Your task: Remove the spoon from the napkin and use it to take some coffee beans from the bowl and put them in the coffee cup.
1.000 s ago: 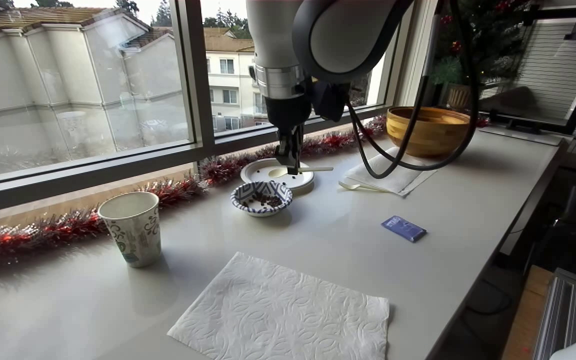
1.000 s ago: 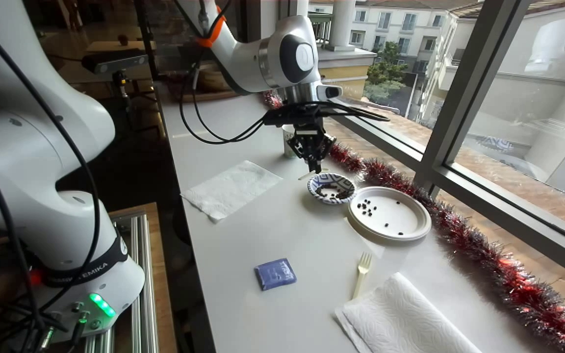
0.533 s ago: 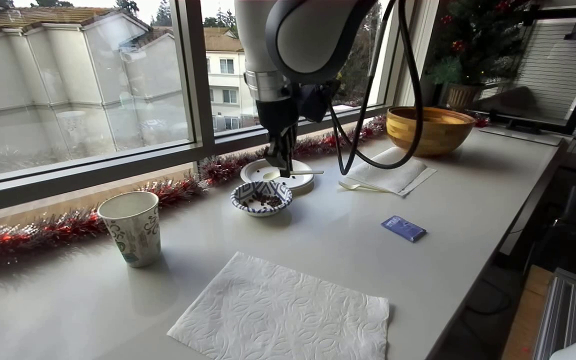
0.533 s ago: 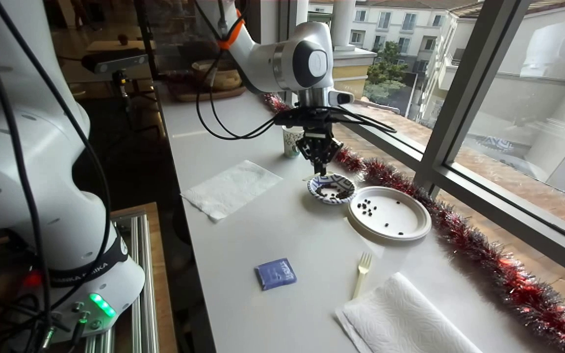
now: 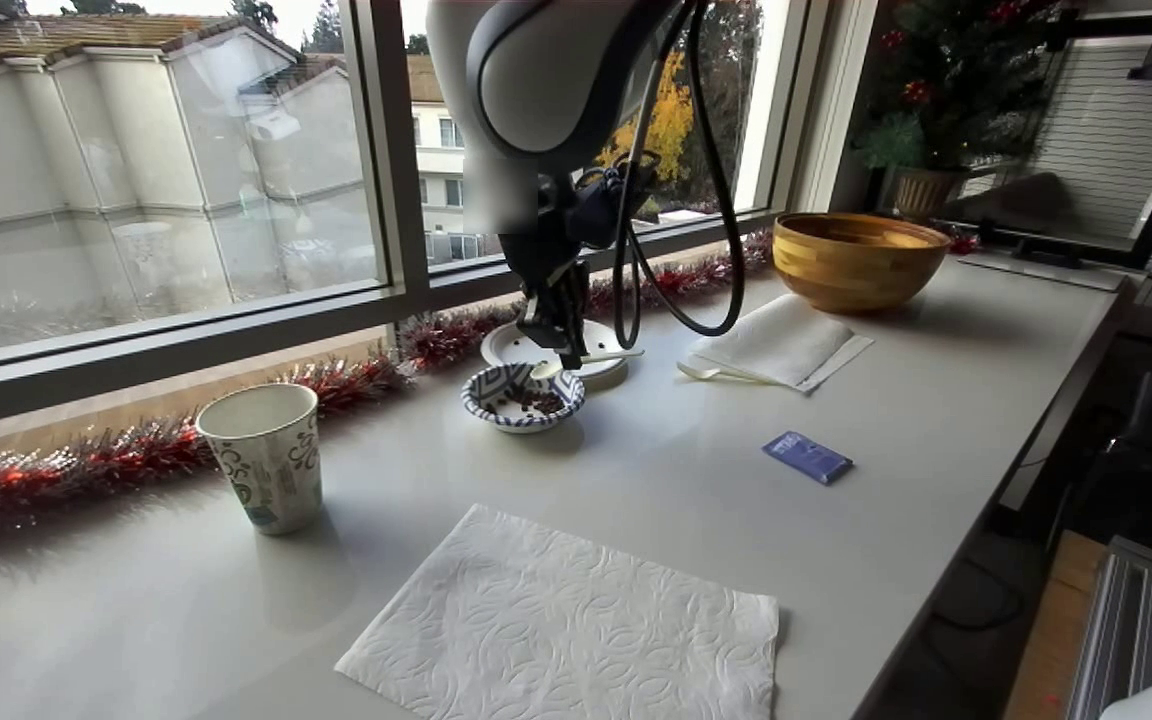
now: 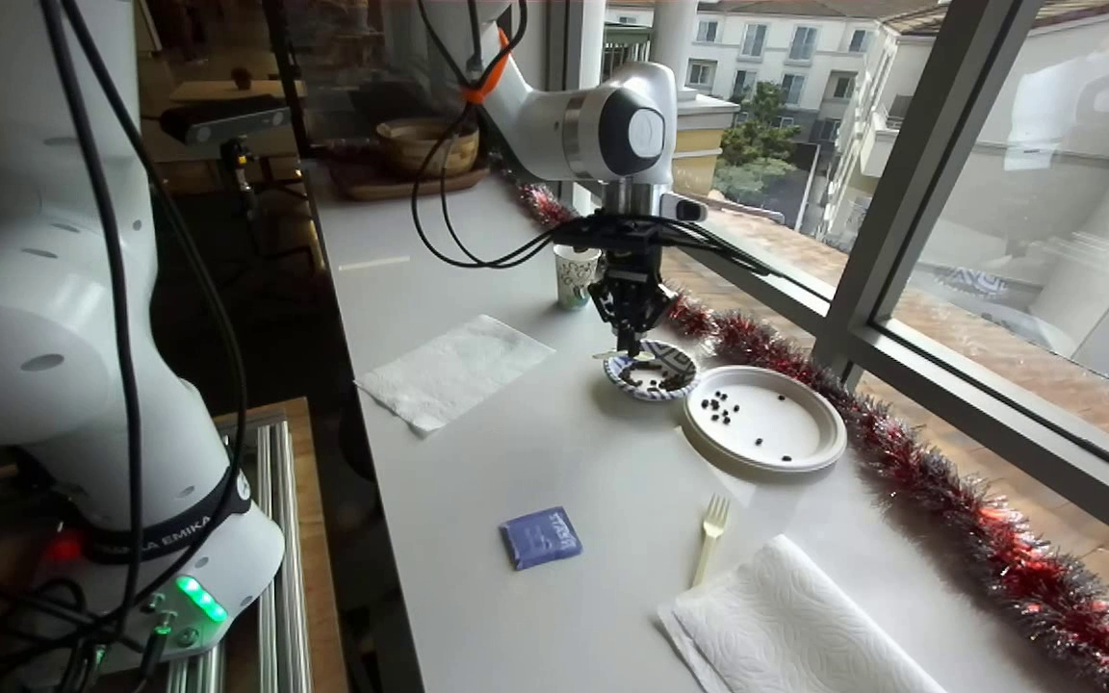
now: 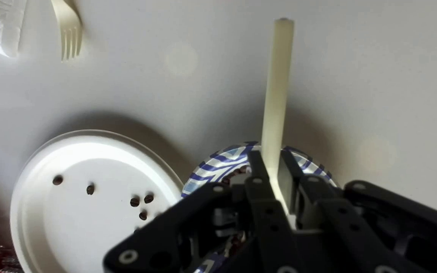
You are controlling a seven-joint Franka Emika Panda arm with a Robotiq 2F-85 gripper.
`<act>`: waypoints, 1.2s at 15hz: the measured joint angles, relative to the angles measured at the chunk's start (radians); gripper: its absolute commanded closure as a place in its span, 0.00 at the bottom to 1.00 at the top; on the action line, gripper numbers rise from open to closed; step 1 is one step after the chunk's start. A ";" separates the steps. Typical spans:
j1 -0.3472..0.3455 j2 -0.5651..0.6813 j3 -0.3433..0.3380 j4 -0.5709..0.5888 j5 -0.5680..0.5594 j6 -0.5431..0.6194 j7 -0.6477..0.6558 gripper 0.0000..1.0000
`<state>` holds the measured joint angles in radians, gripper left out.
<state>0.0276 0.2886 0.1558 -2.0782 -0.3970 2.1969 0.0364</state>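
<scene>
Spoon (image 7: 274, 121) in end effector (image 7: 273, 158), partly over bowl (image 5: 521, 421)

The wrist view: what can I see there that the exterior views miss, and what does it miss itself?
Only the wrist view plainly shows the gripper with a finger on each side of the spoon.

Only the exterior views, both of them, show the coffee cup, the large napkin and the blue packet.

Shared by all: gripper, spoon, bowl, coffee beans, plate, fork, folded napkin and red tinsel.

Jaws partly hide the bowl (image 7: 211, 169); an exterior view crops the napkin (image 5: 576, 620) lying near an edge of the surface (image 5: 836, 560).
</scene>
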 measured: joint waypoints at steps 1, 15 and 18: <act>0.009 0.014 -0.010 0.019 0.009 -0.020 0.000 0.96; 0.022 0.215 -0.059 0.240 0.183 -0.173 -0.019 0.96; 0.022 0.247 -0.064 0.285 0.210 -0.209 -0.019 0.96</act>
<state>0.0496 0.5357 0.0915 -1.7937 -0.1867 1.9881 0.0170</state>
